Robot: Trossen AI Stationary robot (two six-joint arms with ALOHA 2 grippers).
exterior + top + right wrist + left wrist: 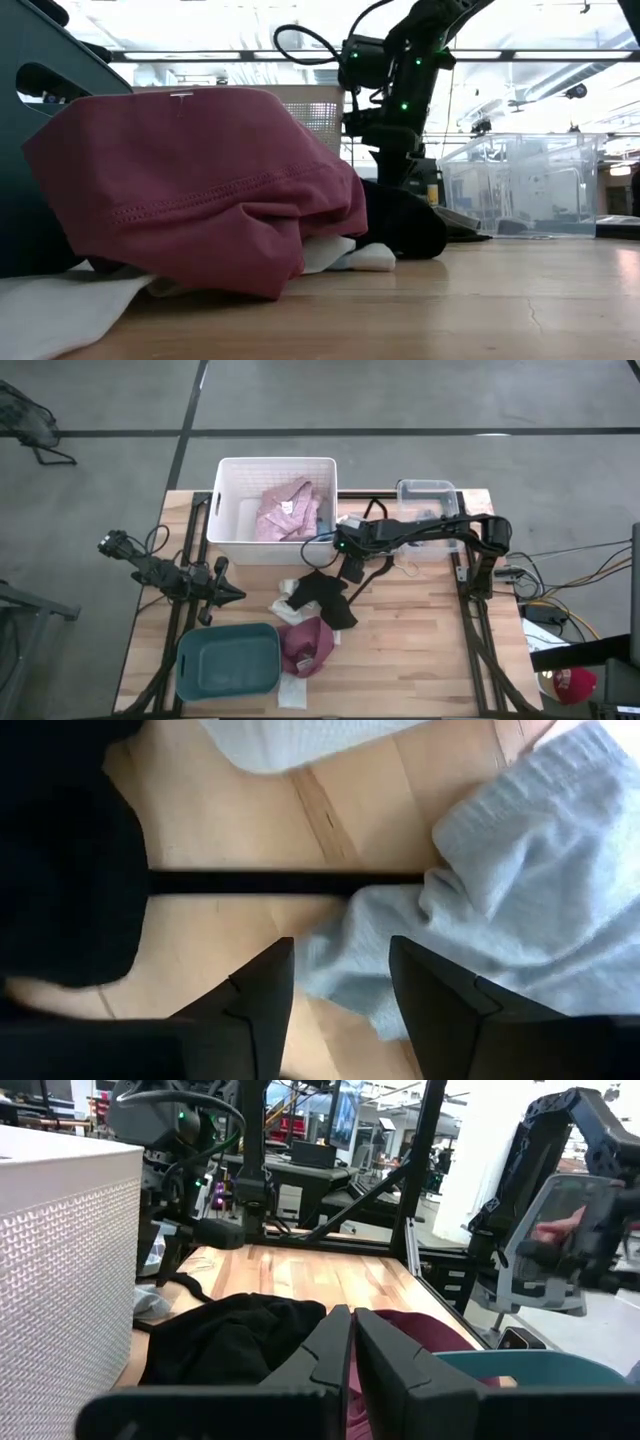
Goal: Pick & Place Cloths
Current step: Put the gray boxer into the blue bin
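Currently the wooden plank desk [420, 650] carries a white perforated plastic bin [232, 510], a clear plastic bin [428, 490] and a teal plastic bin [228, 660]. A pink checked shirt [288, 508] lies crumpled inside the white bin. The maroon piece [200, 180], a soft knit with a stitched hem, is heaped on the desk just beside the teal bin, resting on a cream strip [50, 310]. The black piece [328, 592] lies bunched near the desk centre, touching the maroon piece. A small grey piece [520, 890], fleecy and wrinkled, lies flat on the desk beside the black piece. The right gripper [340, 982] points down just above the desk, jaws partly open, one finger on each side of the grey piece's edge; no grip is established. The left gripper [352, 1342] waits at the desk's left side near the teal bin, jaws fully closed and holding nothing.
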